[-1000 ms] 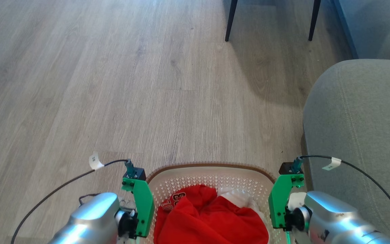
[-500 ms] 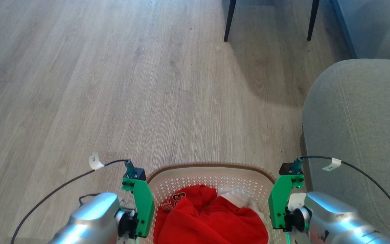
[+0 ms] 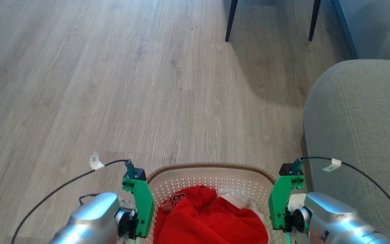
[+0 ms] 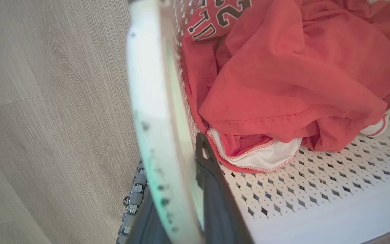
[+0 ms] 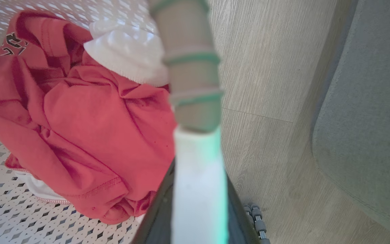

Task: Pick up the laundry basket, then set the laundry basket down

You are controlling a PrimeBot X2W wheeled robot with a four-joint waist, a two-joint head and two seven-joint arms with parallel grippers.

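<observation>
Nothing moved since earlier. Left gripper and right gripper each pinch a side edge of the brown-rimmed white perforated plastic laundry basket between them.

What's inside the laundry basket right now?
The laundry basket holds a crumpled red garment with printed lettering, lying over a white garment. Anything beneath them is covered.

Near half of laundry basket cut off at frame bottom, its rim blurred mid-frame in both wrist views, grey sofa cropped at right edge
</observation>
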